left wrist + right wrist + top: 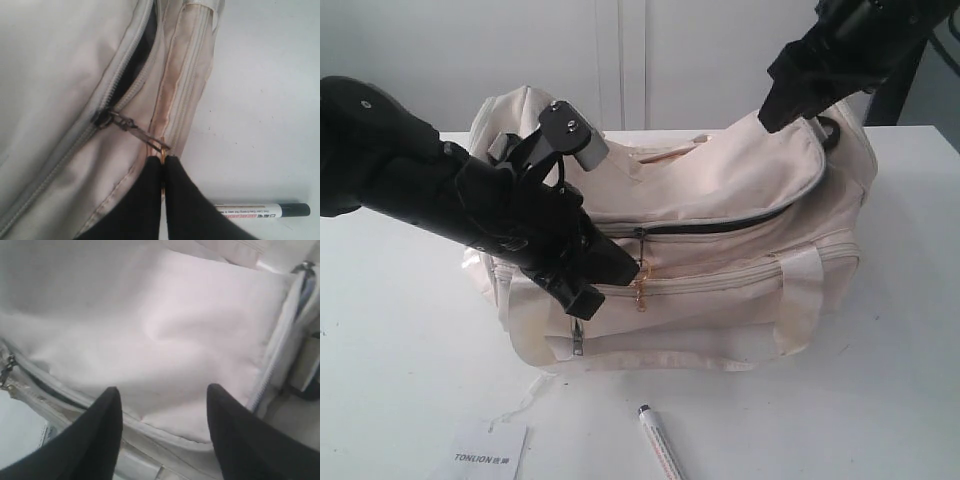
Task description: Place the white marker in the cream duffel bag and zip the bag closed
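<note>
The cream duffel bag (720, 185) stands in the middle of the white table, its curved top zipper (740, 222) showing a dark gap. My left gripper (625, 272) is at the bag's front, shut on the gold chain pull (163, 152) that hangs from the zipper slider (107, 119). The white marker (660, 445) lies on the table in front of the bag, also in the left wrist view as the marker (260, 210) beside the fingers. My right gripper (164, 392) hovers open over the bag's top flap (175, 315) near its right end, holding nothing.
A flat white paper tag (485, 455) printed TONLION lies at the front left on its string. The bag's straps (800, 295) hang down its front. A black ring (830, 130) sits at the bag's right end.
</note>
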`<state>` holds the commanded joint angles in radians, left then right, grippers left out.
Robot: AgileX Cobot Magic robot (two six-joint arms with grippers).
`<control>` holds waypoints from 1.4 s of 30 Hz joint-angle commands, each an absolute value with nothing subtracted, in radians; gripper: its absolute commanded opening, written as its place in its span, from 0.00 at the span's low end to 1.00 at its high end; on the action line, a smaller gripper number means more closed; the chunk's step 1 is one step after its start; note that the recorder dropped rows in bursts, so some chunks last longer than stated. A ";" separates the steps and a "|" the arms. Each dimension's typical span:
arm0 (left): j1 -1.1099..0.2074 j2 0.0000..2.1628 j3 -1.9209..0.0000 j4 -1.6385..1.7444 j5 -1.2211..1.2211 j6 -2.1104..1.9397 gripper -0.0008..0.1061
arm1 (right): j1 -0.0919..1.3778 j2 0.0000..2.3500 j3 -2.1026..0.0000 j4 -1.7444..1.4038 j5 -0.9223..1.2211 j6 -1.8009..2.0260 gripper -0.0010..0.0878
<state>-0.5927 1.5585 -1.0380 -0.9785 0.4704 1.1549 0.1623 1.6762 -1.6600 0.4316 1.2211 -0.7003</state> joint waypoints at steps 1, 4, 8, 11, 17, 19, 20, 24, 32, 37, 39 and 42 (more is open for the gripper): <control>-0.593 1.559 -1.038 -0.979 0.470 1.155 0.01 | 0.162 1.676 -1.645 0.461 1.221 -0.760 0.57; -0.593 1.559 -1.038 -0.979 0.470 1.155 0.01 | 0.173 1.679 -1.586 0.483 1.221 -0.883 0.58; -0.593 1.559 -1.038 -0.983 0.470 1.155 0.01 | 0.206 1.679 -1.495 0.527 1.167 -1.113 0.65; -0.593 1.559 -1.038 -0.985 0.470 1.155 0.01 | 0.229 1.679 -1.460 0.529 1.117 -1.235 0.66; -0.593 1.559 -1.038 -0.985 0.470 1.155 0.01 | 0.265 1.679 -1.398 0.546 1.040 -1.349 0.66; -0.593 1.559 -1.038 -0.985 0.470 1.155 0.01 | 0.277 1.679 -1.380 0.546 1.022 -1.381 0.66; -0.593 1.559 -1.038 -0.985 0.470 1.155 0.01 | 0.281 1.679 -1.373 0.546 1.013 -1.393 0.66; -0.593 1.559 -1.038 -0.985 0.470 1.155 0.01 | 0.299 1.675 -1.364 0.549 1.008 -1.390 0.66; -0.593 1.559 -1.038 -0.985 0.470 1.155 0.01 | 0.343 1.628 -1.331 0.547 1.020 -1.383 0.66; -0.593 1.559 -1.038 -0.985 0.470 1.155 0.01 | 0.385 1.628 -1.282 0.542 0.929 -1.391 0.66; -0.593 1.559 -1.038 -0.985 0.470 1.155 0.01 | 0.398 1.628 -1.270 0.537 0.903 -1.393 0.66; -0.593 1.559 -1.038 -0.985 0.470 1.155 0.01 | 0.400 1.630 -1.263 0.528 0.884 -1.393 0.66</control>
